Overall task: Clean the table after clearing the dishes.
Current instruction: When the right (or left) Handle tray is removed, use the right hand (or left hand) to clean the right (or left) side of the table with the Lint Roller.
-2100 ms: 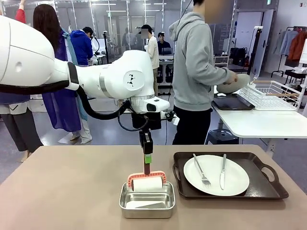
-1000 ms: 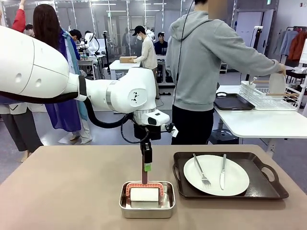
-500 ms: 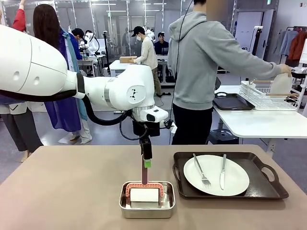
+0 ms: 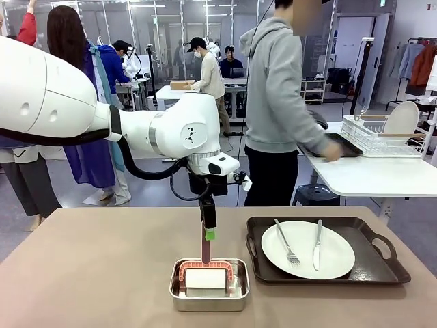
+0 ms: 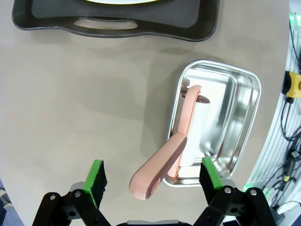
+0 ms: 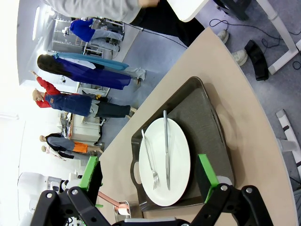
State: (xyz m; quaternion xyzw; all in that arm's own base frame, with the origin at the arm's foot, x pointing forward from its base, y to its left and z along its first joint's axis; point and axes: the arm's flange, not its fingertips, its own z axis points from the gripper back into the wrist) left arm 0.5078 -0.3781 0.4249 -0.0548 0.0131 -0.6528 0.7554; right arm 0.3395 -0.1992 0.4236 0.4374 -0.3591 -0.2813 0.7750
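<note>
One round white plate (image 4: 308, 249) sits on a dark brown tray (image 4: 382, 270) with moulded handles, at the right of the matte taupe tabletop (image 4: 95, 273). A silver fork (image 4: 287, 244) and knife (image 4: 317, 244) lie side by side across the plate, so the clearing looks only half done.

Just left of the tray is a small rectangular steel pan (image 4: 176, 290), shiny, with rounded corners. A cleaning roller (image 4: 205, 277) rests inside it: a white cylinder in a salmon-pink plastic frame, with a smooth, flattened handle slanting up out of the pan. Parking it there probably keeps the roll off the tabletop until wiping can begin.

The left arm's fingers (image 5: 95, 181) hang directly over the pan, spread wide. The pink handle rises between the green pads — neither pad touches it in the wrist view, so nothing is gripped. The right arm's fingers (image 6: 90, 175) are also spread and empty, aimed down at the plate and tray, which suggests readiness to help with them.

Beyond the tabletop, a person (image 4: 276, 102) in a grey hooded top stands at a smaller white table (image 4: 369, 174). One hand is moving near a second dark tray (image 4: 341, 147). Beside it, another white plate (image 4: 401, 117) stands on edge in a white wire rack (image 4: 382, 140), where it appears to have been put away.
</note>
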